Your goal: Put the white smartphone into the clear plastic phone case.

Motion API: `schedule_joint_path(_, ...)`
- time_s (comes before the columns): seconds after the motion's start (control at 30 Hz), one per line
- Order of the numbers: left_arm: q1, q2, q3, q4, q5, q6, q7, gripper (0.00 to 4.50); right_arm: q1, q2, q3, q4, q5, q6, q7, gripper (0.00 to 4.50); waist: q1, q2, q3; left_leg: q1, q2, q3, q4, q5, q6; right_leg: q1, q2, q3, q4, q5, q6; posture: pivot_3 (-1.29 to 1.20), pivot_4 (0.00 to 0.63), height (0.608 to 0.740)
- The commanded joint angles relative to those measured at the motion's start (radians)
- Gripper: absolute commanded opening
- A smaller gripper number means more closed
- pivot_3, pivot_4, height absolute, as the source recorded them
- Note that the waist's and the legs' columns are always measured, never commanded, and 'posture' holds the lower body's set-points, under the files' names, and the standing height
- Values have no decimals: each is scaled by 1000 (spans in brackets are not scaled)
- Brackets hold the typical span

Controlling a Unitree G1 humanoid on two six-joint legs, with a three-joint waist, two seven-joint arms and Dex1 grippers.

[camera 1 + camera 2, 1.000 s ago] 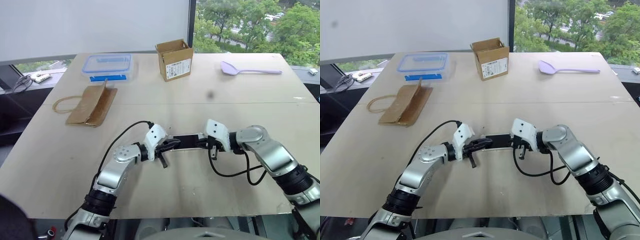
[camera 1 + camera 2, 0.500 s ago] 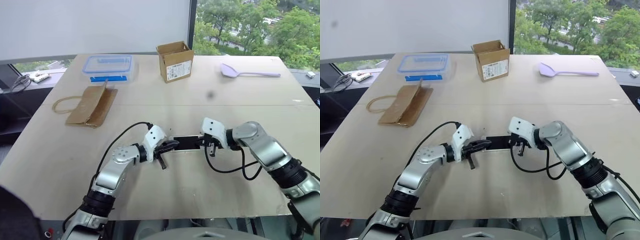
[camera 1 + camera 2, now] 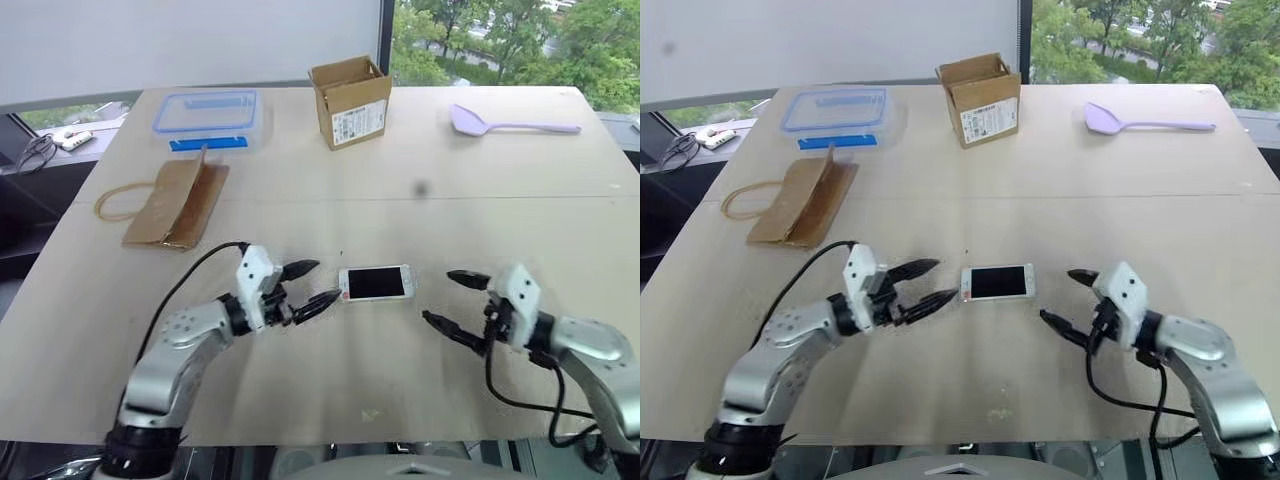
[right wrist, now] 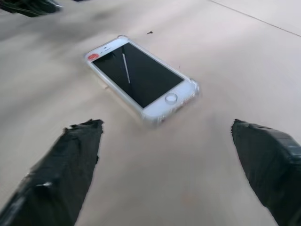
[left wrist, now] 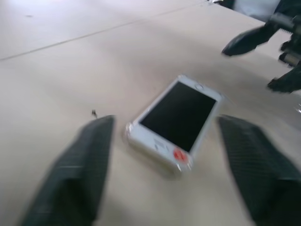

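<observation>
The white smartphone (image 3: 375, 283) lies flat and screen up on the table (image 3: 330, 390), midway between my two grippers. A thin shiny transparent rim, the clear plastic phone case (image 4: 194, 87), hugs its edges and corners. My left gripper (image 3: 322, 281) is open just left of the phone, one fingertip close to the phone's end but holding nothing. My right gripper (image 3: 438, 297) is open too and stands a short way off to the phone's right. In both wrist views the phone (image 5: 176, 117) sits ahead of the spread fingers (image 4: 70, 165), untouched.
At the back of the table stand a clear food box with a blue-rimmed lid (image 3: 208, 118), an open cardboard box (image 3: 350, 100) and a lilac spoon (image 3: 510, 125). A brown paper bag (image 3: 175, 205) lies at the left. Black cables trail from both wrists.
Both grippers were closed on the phone's ends; now they have opened, let go and drawn apart and back. The phone lies on the table. The camera has tilted down a little.
</observation>
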Motion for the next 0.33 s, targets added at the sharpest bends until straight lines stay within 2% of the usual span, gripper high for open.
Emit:
schedule_joint_path(0.03, 67, 43, 66, -83, -41, 28, 5, 4440, 85, -25, -118, -78, 42, -21, -9, 4500, 2, 0, 3, 0, 0, 0, 1, 0, 0, 1, 0, 0, 1, 0, 0, 0, 150, 740)
schedule_joint_path(0.2, 158, 67, 122, -114, -52, 35, 21, 4440, 201, -39, -202, -110, 40, -55, -19, 4500, 7, 0, 4, 1, 0, 0, 7, 0, 0, 2, 0, -1, 3, 0, 0, 0, 150, 740)
schedule_joint_path(0.33, 173, 68, 145, -107, -70, 34, 22, 4440, 220, -29, -211, -117, 46, -60, -45, 4500, 10, -1, 5, 1, 0, 1, 9, 0, 0, 3, 1, -1, 4, 0, 0, 0, 150, 740)
